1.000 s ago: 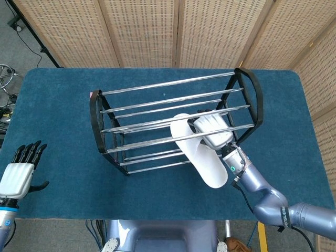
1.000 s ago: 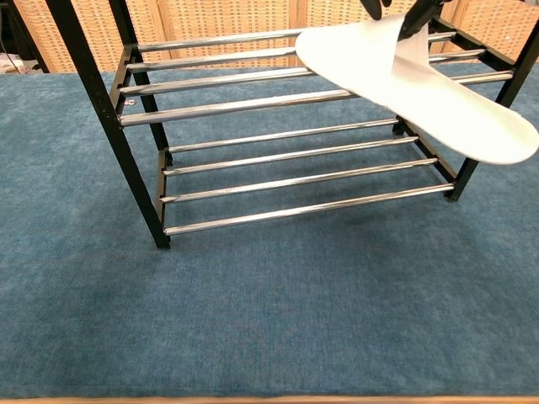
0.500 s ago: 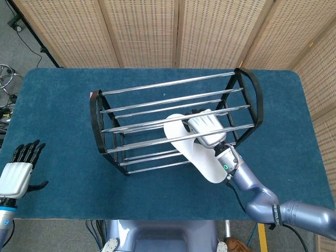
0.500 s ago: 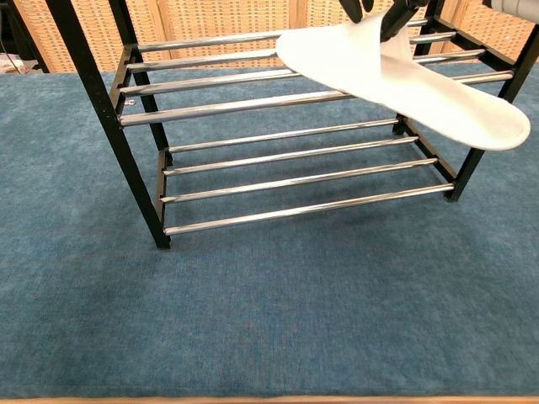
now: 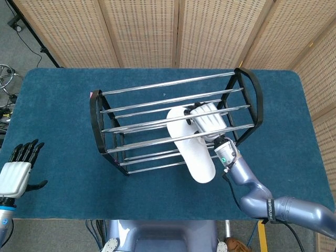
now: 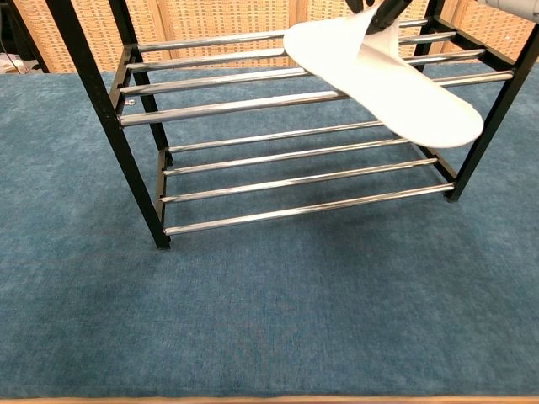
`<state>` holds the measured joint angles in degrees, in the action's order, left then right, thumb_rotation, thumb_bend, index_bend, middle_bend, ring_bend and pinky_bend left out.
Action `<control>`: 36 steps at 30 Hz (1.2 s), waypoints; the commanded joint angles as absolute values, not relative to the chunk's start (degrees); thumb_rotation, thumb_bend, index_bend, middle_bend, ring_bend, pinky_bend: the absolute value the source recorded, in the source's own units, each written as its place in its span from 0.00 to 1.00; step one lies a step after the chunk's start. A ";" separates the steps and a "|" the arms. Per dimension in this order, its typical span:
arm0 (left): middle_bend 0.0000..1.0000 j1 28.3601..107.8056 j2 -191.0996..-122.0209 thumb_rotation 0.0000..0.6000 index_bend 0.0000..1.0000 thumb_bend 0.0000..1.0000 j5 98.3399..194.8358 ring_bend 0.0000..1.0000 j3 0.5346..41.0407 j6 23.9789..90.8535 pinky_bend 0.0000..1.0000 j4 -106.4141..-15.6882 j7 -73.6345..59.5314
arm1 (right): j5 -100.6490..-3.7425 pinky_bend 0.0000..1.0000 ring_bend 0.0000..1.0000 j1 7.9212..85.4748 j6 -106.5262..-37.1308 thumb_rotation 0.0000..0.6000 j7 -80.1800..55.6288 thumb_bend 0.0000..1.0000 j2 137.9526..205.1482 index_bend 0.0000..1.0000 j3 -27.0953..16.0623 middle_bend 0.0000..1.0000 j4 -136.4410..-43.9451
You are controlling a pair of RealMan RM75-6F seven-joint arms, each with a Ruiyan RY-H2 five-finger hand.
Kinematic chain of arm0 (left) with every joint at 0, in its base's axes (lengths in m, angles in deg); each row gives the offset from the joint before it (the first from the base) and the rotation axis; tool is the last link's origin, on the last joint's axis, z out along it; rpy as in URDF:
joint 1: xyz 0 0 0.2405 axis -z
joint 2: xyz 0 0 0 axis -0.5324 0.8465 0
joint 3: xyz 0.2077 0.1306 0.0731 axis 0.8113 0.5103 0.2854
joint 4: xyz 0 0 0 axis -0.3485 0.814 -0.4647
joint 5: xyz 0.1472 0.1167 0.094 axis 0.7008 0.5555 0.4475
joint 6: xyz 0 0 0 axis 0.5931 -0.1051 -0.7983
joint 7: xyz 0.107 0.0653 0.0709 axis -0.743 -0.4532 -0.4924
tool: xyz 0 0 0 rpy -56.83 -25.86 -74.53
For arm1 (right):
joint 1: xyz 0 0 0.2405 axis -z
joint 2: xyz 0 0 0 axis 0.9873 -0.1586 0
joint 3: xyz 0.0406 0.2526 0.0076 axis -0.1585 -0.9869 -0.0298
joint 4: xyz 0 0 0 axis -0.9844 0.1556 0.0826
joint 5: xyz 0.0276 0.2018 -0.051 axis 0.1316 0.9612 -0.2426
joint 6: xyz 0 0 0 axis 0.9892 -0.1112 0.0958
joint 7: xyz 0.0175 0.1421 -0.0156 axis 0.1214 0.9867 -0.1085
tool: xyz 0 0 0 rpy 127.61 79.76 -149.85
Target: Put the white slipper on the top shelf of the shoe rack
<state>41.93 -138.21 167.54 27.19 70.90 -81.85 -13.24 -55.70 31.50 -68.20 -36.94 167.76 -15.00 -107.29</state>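
Observation:
The white slipper [image 5: 190, 145] is held slanted beneath the front bars of the black shoe rack's [image 5: 96, 125] top shelf, its heel end hanging out past the front rail. My right hand [image 5: 208, 122] grips the slipper's upper beneath the top bars. In the chest view the slipper's sole [image 6: 383, 78] is tilted, toe end up over the middle rails of the rack [image 6: 93, 84], heel end lower at the right; only dark fingertips [image 6: 381, 10] show at the top edge. My left hand [image 5: 17, 170] hovers open at the table's left front edge, holding nothing.
The rack stands mid-table on a blue cloth [image 5: 58, 105], with a lower shelf of chrome bars [image 6: 295, 181] beneath. Woven screens [image 5: 178, 31] close off the back. Cables and a metal frame [image 5: 6, 89] lie beyond the left edge.
My right hand has carried the slipper left and further in under the top shelf, turning it so the heel end swung inward and hangs out less. The left hand barely drifted.

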 commanded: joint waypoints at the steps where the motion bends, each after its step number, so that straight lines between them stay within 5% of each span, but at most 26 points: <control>1: 0.00 41.93 -138.18 1.00 0.00 0.00 167.48 0.00 27.16 70.90 0.00 -81.84 -13.14 | -54.49 0.61 0.49 31.09 -67.98 1.00 -37.14 0.36 168.13 0.63 -15.31 0.55 -106.61; 36: 0.00 42.26 -137.79 1.00 0.00 0.00 166.24 0.00 26.67 69.89 0.00 -81.21 -11.07 | -44.25 0.61 0.49 25.67 -68.58 1.00 -39.73 0.36 172.65 0.63 -18.63 0.55 -101.22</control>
<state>42.26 -137.79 166.25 26.68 69.89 -81.21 -11.06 -44.44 25.77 -68.44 -39.63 172.47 -18.61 -101.39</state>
